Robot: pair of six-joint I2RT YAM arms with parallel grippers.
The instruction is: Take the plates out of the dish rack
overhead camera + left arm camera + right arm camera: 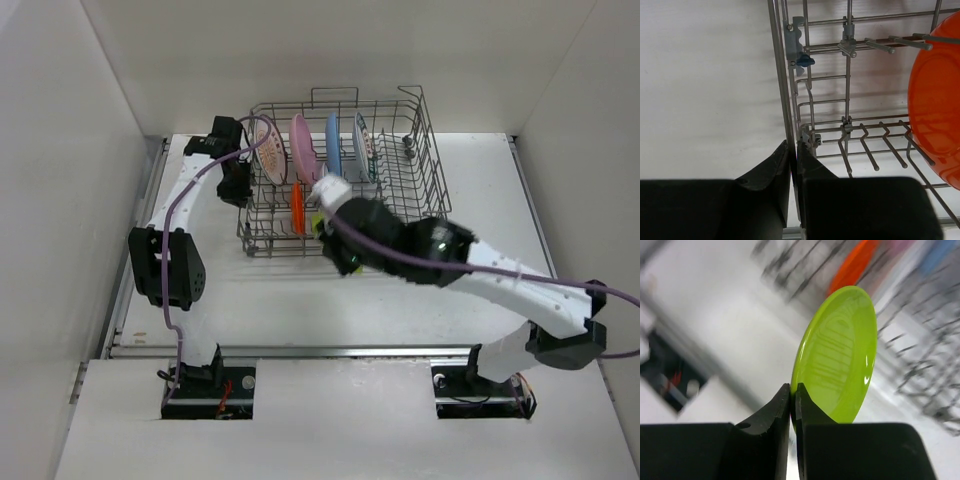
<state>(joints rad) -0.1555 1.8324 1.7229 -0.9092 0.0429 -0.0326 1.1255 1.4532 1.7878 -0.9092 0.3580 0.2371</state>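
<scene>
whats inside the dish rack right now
In the dish rack: a patterned white plate, pink plate, blue plate, teal-rimmed white plate, and an orange plate nearer. The right arm hides its near side.

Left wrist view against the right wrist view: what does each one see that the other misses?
Only the left wrist view: the left tool shut on the dish rack at its rim wire, and a small blue clip. Only the right wrist view: the right tool shut on the lime green plate. Both: the orange plate in the rack, blurred in the right one.
</scene>
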